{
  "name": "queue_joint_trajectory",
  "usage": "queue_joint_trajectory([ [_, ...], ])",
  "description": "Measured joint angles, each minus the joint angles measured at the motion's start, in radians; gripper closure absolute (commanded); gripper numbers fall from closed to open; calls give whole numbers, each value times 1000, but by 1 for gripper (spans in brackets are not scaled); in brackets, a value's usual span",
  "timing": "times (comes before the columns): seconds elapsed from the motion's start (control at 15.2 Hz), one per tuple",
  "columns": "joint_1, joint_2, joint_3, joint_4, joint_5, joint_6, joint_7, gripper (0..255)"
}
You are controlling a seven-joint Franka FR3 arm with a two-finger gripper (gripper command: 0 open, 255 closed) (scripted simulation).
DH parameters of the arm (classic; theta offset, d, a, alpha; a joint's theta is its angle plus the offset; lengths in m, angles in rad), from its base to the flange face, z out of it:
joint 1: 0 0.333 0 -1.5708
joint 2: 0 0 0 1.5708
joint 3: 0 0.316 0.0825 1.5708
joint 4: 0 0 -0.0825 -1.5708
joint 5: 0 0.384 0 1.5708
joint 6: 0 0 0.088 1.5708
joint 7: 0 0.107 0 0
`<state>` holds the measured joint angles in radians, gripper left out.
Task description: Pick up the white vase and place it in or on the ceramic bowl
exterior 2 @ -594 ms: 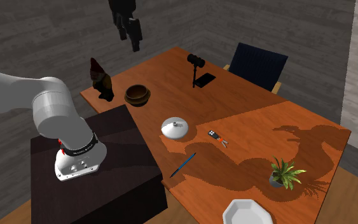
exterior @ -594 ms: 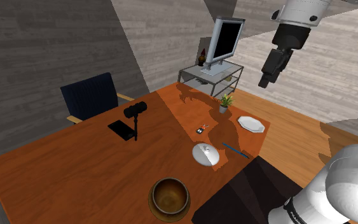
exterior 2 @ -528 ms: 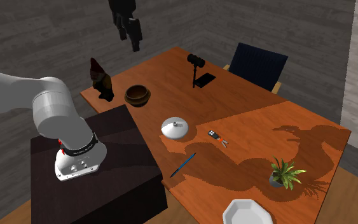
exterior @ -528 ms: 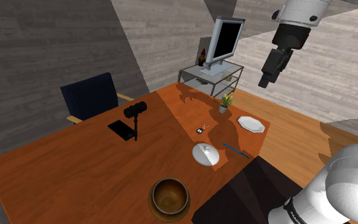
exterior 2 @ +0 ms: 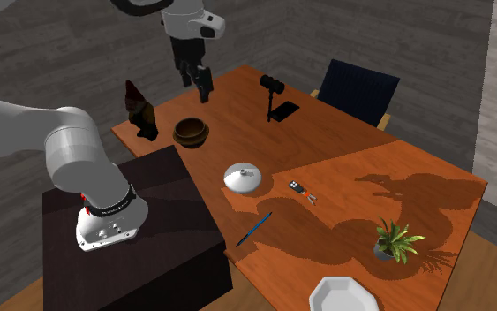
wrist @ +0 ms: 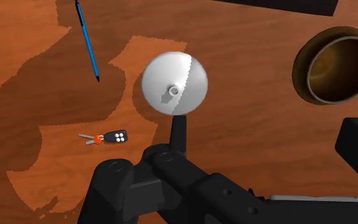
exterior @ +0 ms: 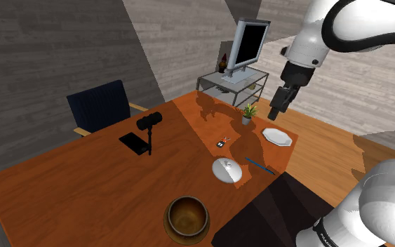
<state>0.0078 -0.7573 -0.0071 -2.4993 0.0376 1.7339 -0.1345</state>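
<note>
While the pincer (exterior 2: 199,86) hung in the air above the bench (exterior: 62,196), its two fingers stood apart and clasped nothing. On the bench the white vase (exterior: 225,170) sat upright, squat and dome-shaped with a small neck on top, well apart from the pincer.

By the shoulder view:
- The vase was at 1 o'clock from the brown bowl (exterior: 187,216), with bare bench between them; the bowl sat at the bench's near edge.
- A blue pen (exterior: 259,165) lay at 3 o'clock of the vase, near but not touching.
- A key fob (exterior: 222,142) lay at 12 o'clock of the vase.
- A white plate (exterior: 276,136) lay at 2 o'clock.
- A small potted plant (exterior: 248,112) stood at 1 o'clock, further off.
- A black mallet on its thin handle (exterior: 149,123) stood at 10 o'clock of the vase, with a black phone (exterior: 132,143) just beside its foot.
- A dark blue chair (exterior: 99,104) stood at the bench's far side.

By the second exterior view, the pincer was at 12 o'clock of the bowl and a gnome figure (exterior 2: 140,110) stood at 10 o'clock of it. In the wrist view a shadow edge crossed the vase.
</note>
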Motion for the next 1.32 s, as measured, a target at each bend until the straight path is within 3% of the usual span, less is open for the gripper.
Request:
queue_joint_trajectory([
  [0.4, -6, 76, -21, -140, -14, 232, -41, 0],
  [0.79, -9, 234, -41, -239, -20, 505, -79, 0],
  [1.32, 2, 555, -76, -259, 5, 869, -154, 0],
])
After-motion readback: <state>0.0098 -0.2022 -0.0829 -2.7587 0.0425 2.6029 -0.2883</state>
